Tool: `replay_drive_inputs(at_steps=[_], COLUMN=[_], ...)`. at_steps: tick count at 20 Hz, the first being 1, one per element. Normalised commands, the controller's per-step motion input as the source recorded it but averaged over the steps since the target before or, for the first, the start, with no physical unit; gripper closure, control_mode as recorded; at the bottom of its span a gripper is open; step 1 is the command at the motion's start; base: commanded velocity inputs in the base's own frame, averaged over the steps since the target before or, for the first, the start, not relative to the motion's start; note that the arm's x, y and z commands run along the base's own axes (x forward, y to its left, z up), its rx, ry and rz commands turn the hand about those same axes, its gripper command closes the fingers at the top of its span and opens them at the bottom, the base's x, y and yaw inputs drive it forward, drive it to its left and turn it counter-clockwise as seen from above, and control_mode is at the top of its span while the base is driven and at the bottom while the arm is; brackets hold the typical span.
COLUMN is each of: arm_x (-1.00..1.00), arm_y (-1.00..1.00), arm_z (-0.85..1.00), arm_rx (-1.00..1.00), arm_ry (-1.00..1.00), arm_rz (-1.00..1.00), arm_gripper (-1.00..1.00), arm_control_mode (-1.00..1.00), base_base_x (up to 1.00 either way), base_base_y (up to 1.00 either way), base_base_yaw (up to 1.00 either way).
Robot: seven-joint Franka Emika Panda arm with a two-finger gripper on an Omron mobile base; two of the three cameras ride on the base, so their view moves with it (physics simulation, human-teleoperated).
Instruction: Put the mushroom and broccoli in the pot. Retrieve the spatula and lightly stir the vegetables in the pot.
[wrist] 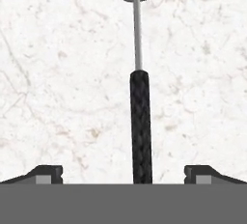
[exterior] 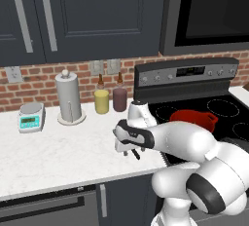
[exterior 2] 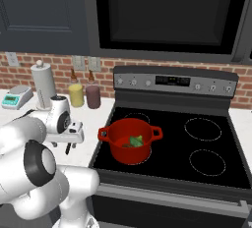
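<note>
Right now the claw point(wrist: 123, 174) hangs over the white marbled tabletop point(wrist: 58, 97) with its two dark tips spread wide apart and nothing between them but air. Lying flat beneath it is the slim spatula point(wrist: 140, 121), its thin black textured handle running straight up the middle of the gap between the tips, then a narrow silver shaft leading to the grey metal head at the far edge of the hand view. The tips stand on either side of the handle, not touching it.

Farther off, on the black glass stove top point(exterior 2: 211, 143), sits the round bright red pot point(exterior 2: 130, 140) with its two loop handles. Inside it a small green broccoli floret point(exterior 2: 136, 141) shows; something darker lies beside it, likely the mushroom, though it is too small to tell for sure. At the back of the tabletop, against the brick wall, stand a paper towel roll point(exterior: 69, 98), a yellow bottle point(exterior: 101, 99), a dark red bottle point(exterior: 119, 97) and a small kitchen scale point(exterior: 31, 117).

By my judgement the vegetables are already in and the step in hand is fetching the spatula. The next move calls for lowering straight down so the tips bracket the handle, then closing firmly before lifting toward the pot.
</note>
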Motion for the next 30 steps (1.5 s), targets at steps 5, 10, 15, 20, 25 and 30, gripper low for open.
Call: replay_drive_inputs(at_steps=[5,10,15,20,25,30], arm_x=[0.11,0.0,0.0,0.0,0.0,0.0], arm_y=[0.0,0.0,0.0,0.0,0.0,0.0], arm_z=[-0.07,-0.12,-0.13,-0.14,-0.13,-0.14], arm_rx=[0.01,0.0,0.0,0.0,0.0,0.0], arm_ry=[0.0,0.0,0.0,0.0,-0.01,-0.01], arm_rz=[0.0,0.0,0.0,0.0,0.0,0.0], arm_gripper=[-1.0,-1.0,-1.0,-1.0,-1.0,-1.0], arm_control_mode=[-1.0,-1.0,-1.0,-1.0,-1.0,-1.0], base_base_x=[0.0,0.0,0.0,0.0,0.0,0.0], base_base_y=[0.0,0.0,0.0,0.0,0.0,0.0], base_base_yaw=[0.0,0.0,0.0,0.0,0.0,0.0])
